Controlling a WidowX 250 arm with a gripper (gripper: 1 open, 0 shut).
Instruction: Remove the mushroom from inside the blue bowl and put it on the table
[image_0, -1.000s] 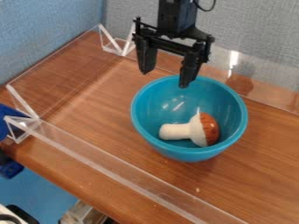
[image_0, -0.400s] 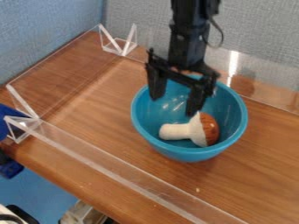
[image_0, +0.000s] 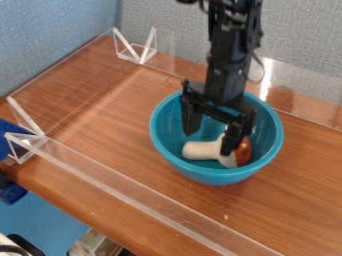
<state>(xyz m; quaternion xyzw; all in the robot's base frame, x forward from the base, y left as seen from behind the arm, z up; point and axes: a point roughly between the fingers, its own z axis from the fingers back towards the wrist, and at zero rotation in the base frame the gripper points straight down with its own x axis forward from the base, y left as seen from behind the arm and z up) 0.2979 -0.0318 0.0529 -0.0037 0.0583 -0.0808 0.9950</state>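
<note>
The small toy mushroom with a cream-white stem and a rounded reddish-brown cap (image_0: 205, 150) lies on its side inside the round, deep, glossy teal-blue bowl (image_0: 170, 148), low down and toward the bowl's front, its stem pointing to the left of the view and its cap to the right, partly covered by a dark finger; the black two-fingered robot gripper (image_0: 211, 140) reaches down into the bowl from above, its fingers spread wide apart, one tip over the bowl's left part and the other in front of the cap, so the stem's upper part shows between or just beneath them; whether either finger touches the mushroom I cannot tell, but the pincer does not look clamped on anything; around the bowl spreads the reddish-brown, polished wood-grain table (image_0: 100, 135), with bare wood to the bowl's left where the mushroom could be set down; as for progress, the reach into the bowl looks nearly made, while the grasp, the lift over the bowl's rim, the lowering onto the wood beside the bowl and the release are all left to do
</note>
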